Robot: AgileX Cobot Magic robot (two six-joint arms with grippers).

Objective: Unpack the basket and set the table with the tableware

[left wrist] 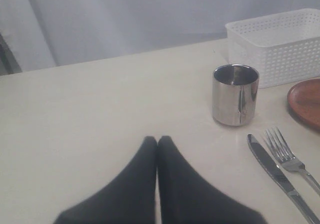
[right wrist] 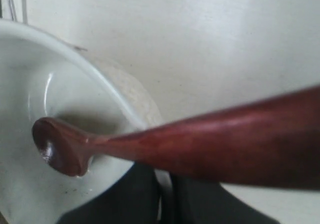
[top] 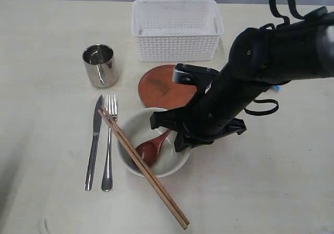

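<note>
The off-white bowl (top: 175, 166) stands on the table (top: 261, 192) with the reddish-brown wooden spoon (top: 151, 149) lying in it, handle pointing up over the rim. My right gripper (top: 172, 132) is down at that handle, its fingers closed on the bowl's rim; the handle hides the tips of the right gripper (right wrist: 167, 176). The brown chopsticks (top: 143, 167) lie slanted over the bowl's left rim. Knife (top: 94, 145) and fork (top: 108, 145) lie side by side on the left. My left gripper (left wrist: 157, 140) is shut and empty, well above bare table.
The white basket (top: 177, 31) stands at the back, the steel mug (top: 99, 64) to its front left, and the brown plate (top: 162, 86) between basket and bowl. The right arm covers the plate's right side. A scrap of blue (top: 276, 88) shows behind the arm.
</note>
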